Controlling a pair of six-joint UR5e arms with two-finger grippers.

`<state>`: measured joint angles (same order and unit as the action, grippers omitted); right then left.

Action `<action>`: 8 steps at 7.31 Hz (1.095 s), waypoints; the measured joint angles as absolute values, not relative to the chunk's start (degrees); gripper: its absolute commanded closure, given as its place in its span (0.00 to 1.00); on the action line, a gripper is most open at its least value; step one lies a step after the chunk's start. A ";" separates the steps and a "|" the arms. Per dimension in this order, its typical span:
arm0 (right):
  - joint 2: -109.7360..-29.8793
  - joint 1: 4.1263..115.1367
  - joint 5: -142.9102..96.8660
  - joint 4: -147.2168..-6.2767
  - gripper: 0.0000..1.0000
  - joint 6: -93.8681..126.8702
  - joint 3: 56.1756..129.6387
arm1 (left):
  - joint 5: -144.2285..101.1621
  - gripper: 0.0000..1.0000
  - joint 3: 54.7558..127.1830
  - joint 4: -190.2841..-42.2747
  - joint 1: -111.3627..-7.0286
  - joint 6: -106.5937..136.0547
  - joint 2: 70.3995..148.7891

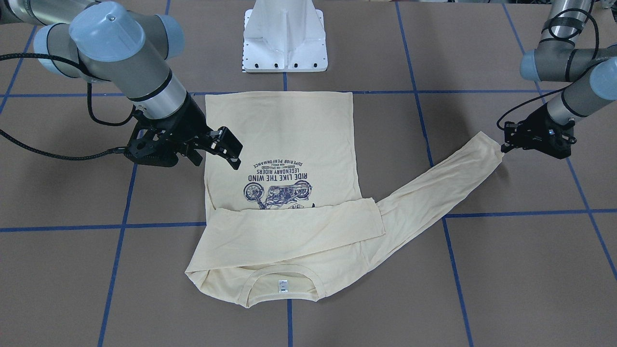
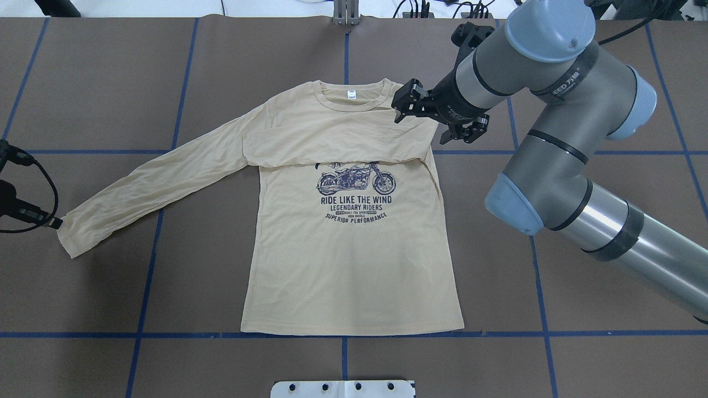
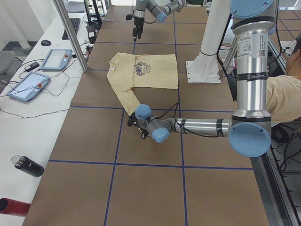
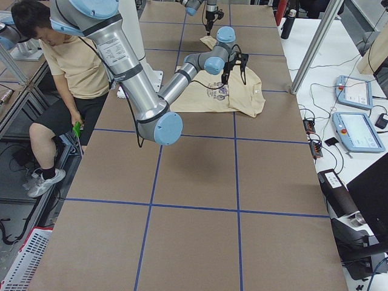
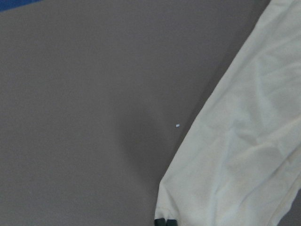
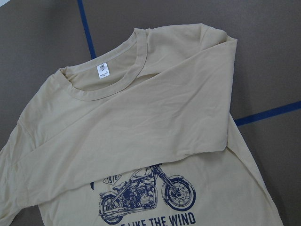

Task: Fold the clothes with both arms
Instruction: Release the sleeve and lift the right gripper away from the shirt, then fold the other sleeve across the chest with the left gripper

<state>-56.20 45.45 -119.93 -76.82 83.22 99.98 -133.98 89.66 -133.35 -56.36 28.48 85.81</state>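
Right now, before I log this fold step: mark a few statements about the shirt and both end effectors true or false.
One sleeve lies folded across the chest of the T-shirt. True.
The right end effector grips the collar. False: it hovers open by the shoulder, holding nothing.
The left end effector is at the cuff of the outstretched sleeve. True.
The T-shirt lies print-down. False: the motorcycle print faces up.

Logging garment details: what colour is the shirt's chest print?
Navy print; clearest in the right wrist view.
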 measured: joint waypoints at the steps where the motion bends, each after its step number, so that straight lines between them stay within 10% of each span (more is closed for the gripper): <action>1: -57.11 45.77 -120.26 -76.78 0.01 83.16 100.55 | -135.15 1.00 93.83 -132.87 -56.43 31.21 86.04; 4: -64.41 48.20 -120.69 -76.38 0.01 79.85 103.36 | -135.16 1.00 101.89 -127.21 -51.18 60.27 101.52; 8: -78.68 58.50 -120.58 -76.21 0.00 61.67 104.76 | -123.92 1.00 86.61 -113.43 -43.45 79.42 135.87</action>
